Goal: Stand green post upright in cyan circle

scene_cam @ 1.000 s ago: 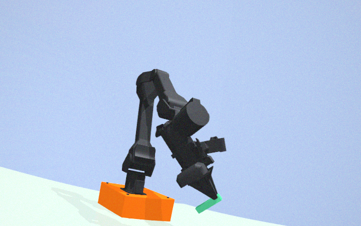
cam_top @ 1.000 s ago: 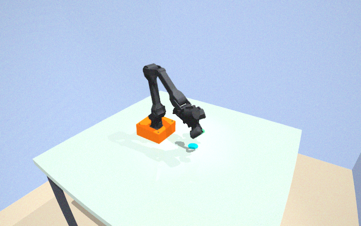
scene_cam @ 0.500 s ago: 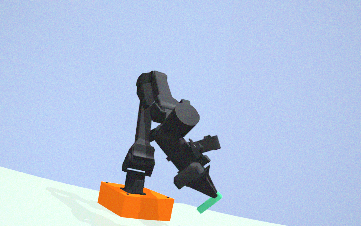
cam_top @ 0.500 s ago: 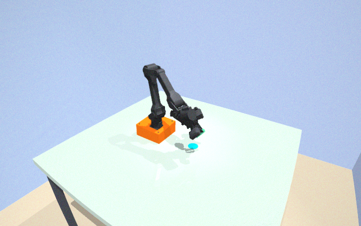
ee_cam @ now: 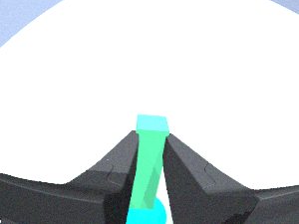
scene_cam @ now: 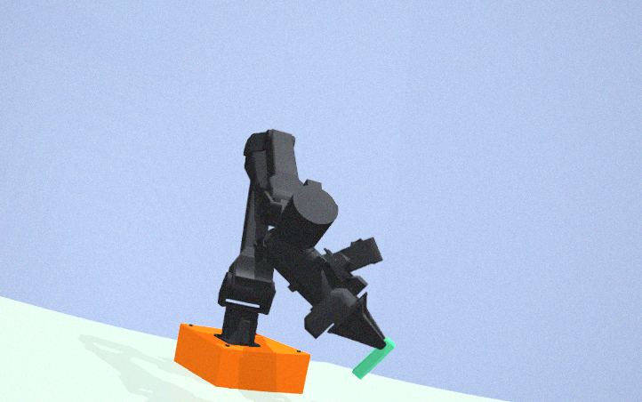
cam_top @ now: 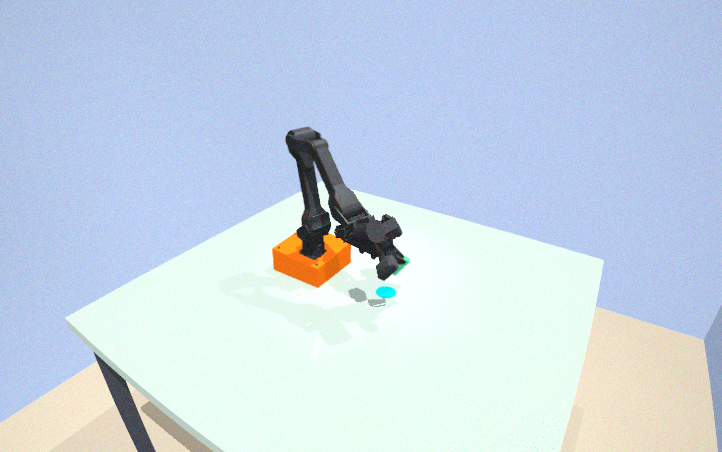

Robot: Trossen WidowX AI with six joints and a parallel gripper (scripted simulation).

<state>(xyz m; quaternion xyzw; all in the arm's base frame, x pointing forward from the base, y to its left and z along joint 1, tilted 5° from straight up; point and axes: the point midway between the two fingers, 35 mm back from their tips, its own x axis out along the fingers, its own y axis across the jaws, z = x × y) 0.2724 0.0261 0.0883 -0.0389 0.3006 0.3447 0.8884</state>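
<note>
Near the table [cam_top: 479, 346] centre, beside the orange base [scene_cam: 239, 362]: gripper [scene_cam: 379, 341] clamped on the post [scene_cam: 373, 361] by its upper end, tilted, lifted off the surface. Cyan circle [cam_top: 385, 292] just below, apart from the post. No legible writing anywhere.

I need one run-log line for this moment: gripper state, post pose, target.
gripper: shut on green post | green post: tilted, held by upper end, not upright | cyan circle: unoccupied | phase: tilting post up, not placed
</note>
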